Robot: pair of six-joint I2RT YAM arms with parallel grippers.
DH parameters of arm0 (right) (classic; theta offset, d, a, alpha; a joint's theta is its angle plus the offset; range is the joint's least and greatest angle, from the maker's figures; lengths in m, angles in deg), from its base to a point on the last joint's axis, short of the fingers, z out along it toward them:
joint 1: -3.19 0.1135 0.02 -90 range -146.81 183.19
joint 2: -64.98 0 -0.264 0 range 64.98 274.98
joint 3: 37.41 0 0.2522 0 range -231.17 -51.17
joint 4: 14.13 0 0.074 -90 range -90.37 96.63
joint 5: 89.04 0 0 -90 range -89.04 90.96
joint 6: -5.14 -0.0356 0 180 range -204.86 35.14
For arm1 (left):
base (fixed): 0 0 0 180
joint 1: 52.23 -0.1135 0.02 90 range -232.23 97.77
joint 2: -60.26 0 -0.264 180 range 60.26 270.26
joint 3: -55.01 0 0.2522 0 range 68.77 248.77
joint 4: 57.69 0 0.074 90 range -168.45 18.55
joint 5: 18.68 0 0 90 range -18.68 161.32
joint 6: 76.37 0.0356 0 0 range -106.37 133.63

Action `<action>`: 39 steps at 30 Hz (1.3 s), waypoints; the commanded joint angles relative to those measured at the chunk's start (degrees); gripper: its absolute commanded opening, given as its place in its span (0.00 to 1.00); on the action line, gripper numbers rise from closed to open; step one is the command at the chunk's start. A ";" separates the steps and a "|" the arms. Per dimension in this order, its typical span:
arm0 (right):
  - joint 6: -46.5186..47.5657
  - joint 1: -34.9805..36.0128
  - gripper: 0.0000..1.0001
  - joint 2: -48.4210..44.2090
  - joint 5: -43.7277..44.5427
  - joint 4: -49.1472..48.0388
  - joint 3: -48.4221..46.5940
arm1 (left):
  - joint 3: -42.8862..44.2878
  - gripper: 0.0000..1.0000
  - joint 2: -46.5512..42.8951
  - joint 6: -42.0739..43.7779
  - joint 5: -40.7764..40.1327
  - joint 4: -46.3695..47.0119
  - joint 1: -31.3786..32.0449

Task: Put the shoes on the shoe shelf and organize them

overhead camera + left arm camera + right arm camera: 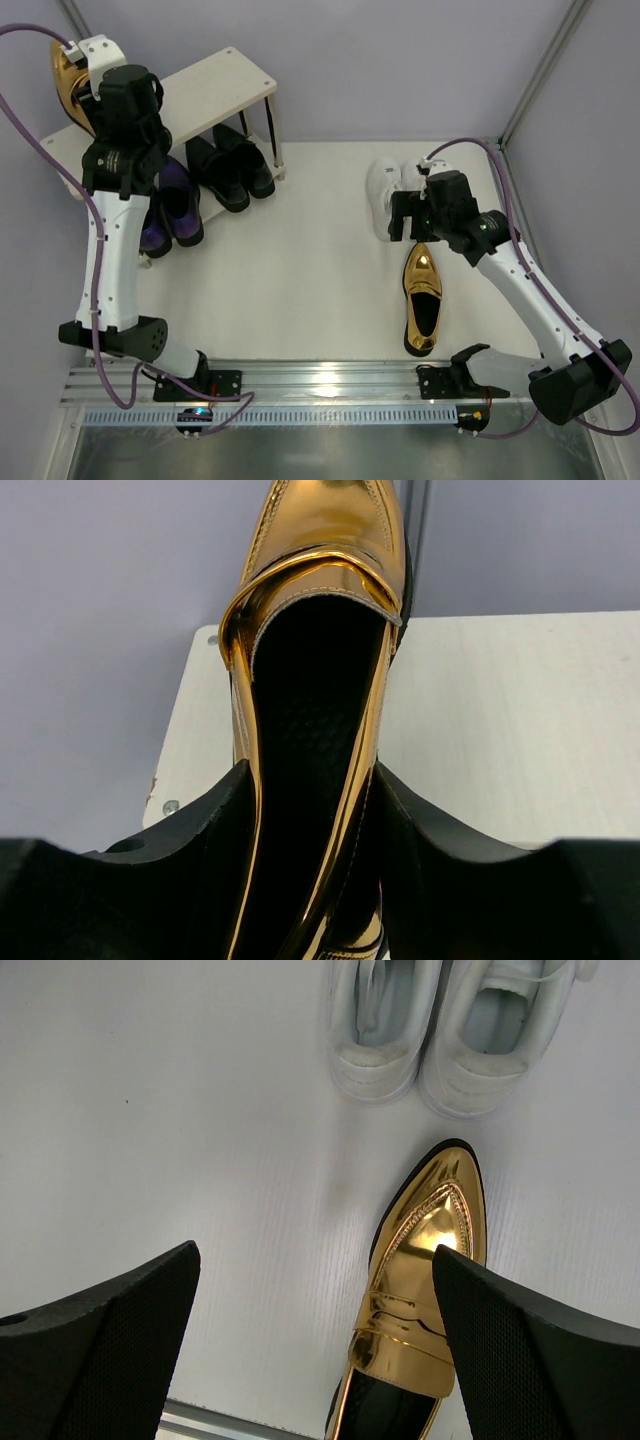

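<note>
Left claw (310, 815) clenched on gold loafer (320, 610), fingers pinching side walls across mouth. Shoe over left end of shoe shelf (500, 730) top board; we cannot tell if sole touches board. Right claw (315, 1260) released, jaws wide, hovering above second gold loafer (420, 1290) on table (200, 1110), near white sneakers (450, 1030). We judge loafers light, stiff-walled, glossy skin slippery. Best hold: across collar rim near heel, not slick toe. Purple pair (172, 215) and black pair (232, 170) sit on lower tier.
</note>
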 commanded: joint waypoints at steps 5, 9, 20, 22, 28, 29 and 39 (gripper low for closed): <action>1.03 -0.30 0.98 0.47 -0.66 -0.20 -1.47 | -6.26 0.00 -5.92 -2.71 7.18 2.60 -6.82; 0.85 -0.30 0.98 0.65 -0.75 -0.37 -1.30 | -6.70 0.00 -6.01 -1.83 9.45 1.02 -9.98; 0.76 -0.21 0.98 2.05 -0.84 -0.19 -2.61 | -8.55 0.00 -7.85 -0.43 15.27 -0.03 -16.32; 0.76 -0.30 0.98 1.97 -0.84 -0.11 -2.88 | -8.99 0.00 -8.03 -0.07 16.14 0.23 -16.84; 0.67 -0.21 0.98 1.79 -0.66 -0.02 -2.70 | -10.13 0.00 -8.47 2.21 18.78 1.37 -17.72; 0.67 -0.21 0.98 1.70 -0.66 -0.02 -2.70 | -10.22 0.00 -8.47 2.56 18.96 1.46 -18.07; 1.02 -0.21 0.98 2.41 -0.31 0.68 -4.02 | -9.78 0.00 -7.24 7.22 23.09 3.48 -19.57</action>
